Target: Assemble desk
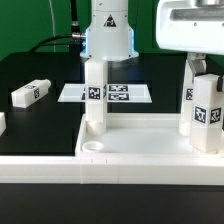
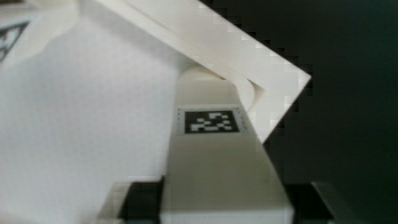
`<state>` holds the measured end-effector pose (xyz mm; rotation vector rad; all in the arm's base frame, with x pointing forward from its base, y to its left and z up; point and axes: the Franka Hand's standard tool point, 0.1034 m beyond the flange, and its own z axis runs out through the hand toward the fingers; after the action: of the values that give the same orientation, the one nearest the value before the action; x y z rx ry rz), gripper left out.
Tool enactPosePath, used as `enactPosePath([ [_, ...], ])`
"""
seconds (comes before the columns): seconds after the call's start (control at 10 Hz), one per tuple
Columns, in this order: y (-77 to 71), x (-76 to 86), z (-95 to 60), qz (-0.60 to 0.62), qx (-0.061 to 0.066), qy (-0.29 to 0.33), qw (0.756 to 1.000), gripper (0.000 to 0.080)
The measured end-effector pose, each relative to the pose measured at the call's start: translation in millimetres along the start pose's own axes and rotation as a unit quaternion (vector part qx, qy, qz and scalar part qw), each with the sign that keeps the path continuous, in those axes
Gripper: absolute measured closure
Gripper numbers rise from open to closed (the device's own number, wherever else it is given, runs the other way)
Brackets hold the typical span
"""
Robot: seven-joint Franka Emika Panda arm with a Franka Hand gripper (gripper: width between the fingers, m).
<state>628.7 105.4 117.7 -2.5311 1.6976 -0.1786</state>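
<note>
- Gripper [image 1: 96, 63] closed partway, clamping an upright leg [image 1: 95, 100] at the tabletop [image 1: 140, 150] corner on the exterior view's right.
- Second leg [image 1: 207, 105] stands upright at the tabletop's left.
- Third leg [image 1: 30, 93] lies on the black table [image 1: 40, 130].

Probably a lab: black table [image 1: 40, 90], marker board [image 1: 70, 93], green backdrop [image 1: 30, 20].

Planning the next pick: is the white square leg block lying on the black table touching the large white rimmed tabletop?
Apart. The exterior view shows black table between the lying white square leg block and the large white rimmed tabletop.
</note>
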Motion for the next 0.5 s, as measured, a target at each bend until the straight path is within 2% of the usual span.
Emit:
enactPosePath([
  [0.3, 0.2, 0.1, 0.3, 0.047, 0.0, 0.0, 0.999, 0.0508],
  [0.4, 0.2, 0.2, 0.4, 0.04, 0.0, 0.0, 0.999, 0.0428],
  [0.5, 0.4, 0.2, 0.6, 0.021, -0.001, 0.0, 1.0, 0.0233],
])
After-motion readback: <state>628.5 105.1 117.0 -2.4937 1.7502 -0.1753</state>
